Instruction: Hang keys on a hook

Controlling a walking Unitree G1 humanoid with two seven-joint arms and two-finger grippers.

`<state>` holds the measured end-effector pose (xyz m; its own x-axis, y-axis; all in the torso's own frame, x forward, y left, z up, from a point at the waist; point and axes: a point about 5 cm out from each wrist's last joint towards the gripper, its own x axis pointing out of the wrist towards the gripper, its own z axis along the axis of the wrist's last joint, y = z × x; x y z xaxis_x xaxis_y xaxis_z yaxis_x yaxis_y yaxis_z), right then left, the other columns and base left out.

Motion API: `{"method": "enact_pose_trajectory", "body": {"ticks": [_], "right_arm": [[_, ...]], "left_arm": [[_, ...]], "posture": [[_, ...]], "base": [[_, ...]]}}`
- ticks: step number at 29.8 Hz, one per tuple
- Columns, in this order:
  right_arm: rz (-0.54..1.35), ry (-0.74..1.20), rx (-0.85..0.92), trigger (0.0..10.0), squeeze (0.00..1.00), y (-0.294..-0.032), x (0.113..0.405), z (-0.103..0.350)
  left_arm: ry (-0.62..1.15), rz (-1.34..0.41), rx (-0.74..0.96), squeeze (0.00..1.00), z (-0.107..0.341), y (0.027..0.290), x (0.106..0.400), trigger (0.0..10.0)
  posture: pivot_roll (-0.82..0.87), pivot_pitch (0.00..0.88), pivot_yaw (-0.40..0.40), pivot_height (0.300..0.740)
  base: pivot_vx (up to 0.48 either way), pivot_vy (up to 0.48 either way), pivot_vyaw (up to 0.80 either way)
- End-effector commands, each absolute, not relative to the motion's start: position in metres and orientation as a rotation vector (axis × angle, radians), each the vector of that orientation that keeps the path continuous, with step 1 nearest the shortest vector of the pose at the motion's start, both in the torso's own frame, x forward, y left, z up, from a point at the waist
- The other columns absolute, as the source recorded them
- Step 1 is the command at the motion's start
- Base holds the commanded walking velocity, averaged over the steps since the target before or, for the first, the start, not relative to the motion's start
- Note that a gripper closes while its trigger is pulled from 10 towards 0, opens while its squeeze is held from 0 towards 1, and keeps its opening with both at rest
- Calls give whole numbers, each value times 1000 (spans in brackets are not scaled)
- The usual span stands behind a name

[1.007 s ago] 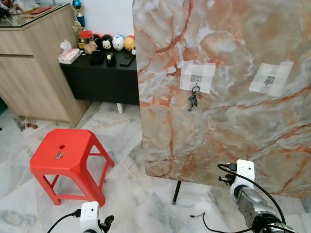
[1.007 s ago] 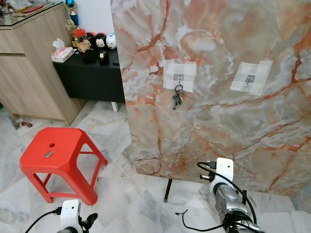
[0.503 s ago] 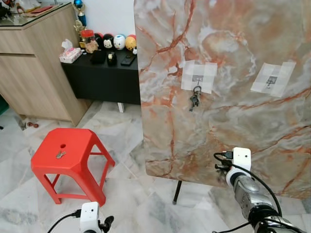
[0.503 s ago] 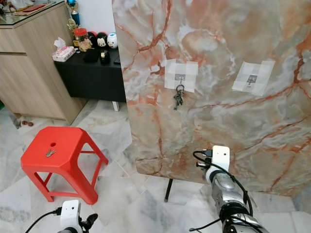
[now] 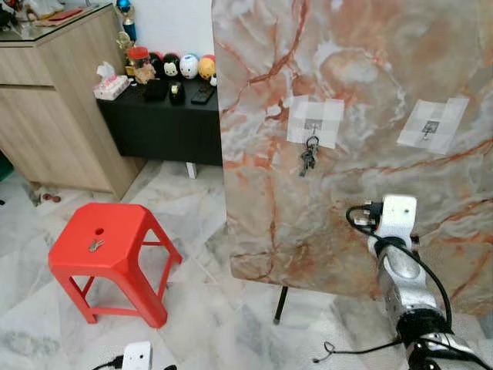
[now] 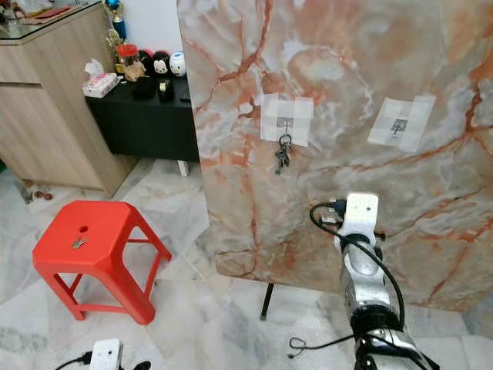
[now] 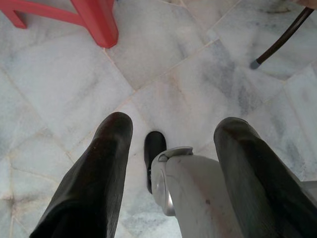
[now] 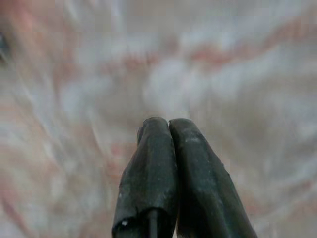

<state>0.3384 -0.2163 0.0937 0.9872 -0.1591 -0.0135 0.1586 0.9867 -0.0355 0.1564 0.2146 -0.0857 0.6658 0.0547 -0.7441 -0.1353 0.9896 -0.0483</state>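
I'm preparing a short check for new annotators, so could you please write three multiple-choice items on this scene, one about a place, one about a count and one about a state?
1. Where does the bunch of keys hang?
A. on the hook on the marble board's left taped patch
B. on the right taped patch
C. on the black cabinet

2. How many taped patches are on the marble board?
A. one
B. two
C. four

3. How are the right gripper's fingers?
A. wide apart
B. pressed together, holding nothing
C. clamped on a key

Answers: 1 A, the bunch dangles from the left hook; 2 B, a second patch sits to the right; 3 B, the right wrist view shows the fingertips touching.
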Motion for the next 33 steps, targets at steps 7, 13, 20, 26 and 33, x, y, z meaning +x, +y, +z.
{"method": "enact_pose_trajectory", "body": {"ticks": [7,13,20,26,33], "right_arm": [[-153,-237,-105,10000,0,-216,331,126],[-203,-282,-139,10000,0,-222,333,140],[-269,-313,-138,10000,0,-223,333,147],[-357,-342,-140,10000,0,-231,328,153],[-431,-340,-164,10000,0,-240,326,155]], "left_arm": [[846,105,-94,0,-87,217,153,10000],[845,107,-96,0,-86,216,154,10000],[843,111,-97,0,-86,217,154,10000],[843,114,-95,0,-86,217,154,10000],[843,114,-96,0,-86,216,154,10000]], "posture": [[-17,0,-1,740],[-17,0,-2,740],[-15,0,-2,740],[-16,0,1,740],[-17,0,-1,740]], "base": [[0,0,0],[0,0,0],[0,0,0],[0,0,0],[0,0,0]]}}
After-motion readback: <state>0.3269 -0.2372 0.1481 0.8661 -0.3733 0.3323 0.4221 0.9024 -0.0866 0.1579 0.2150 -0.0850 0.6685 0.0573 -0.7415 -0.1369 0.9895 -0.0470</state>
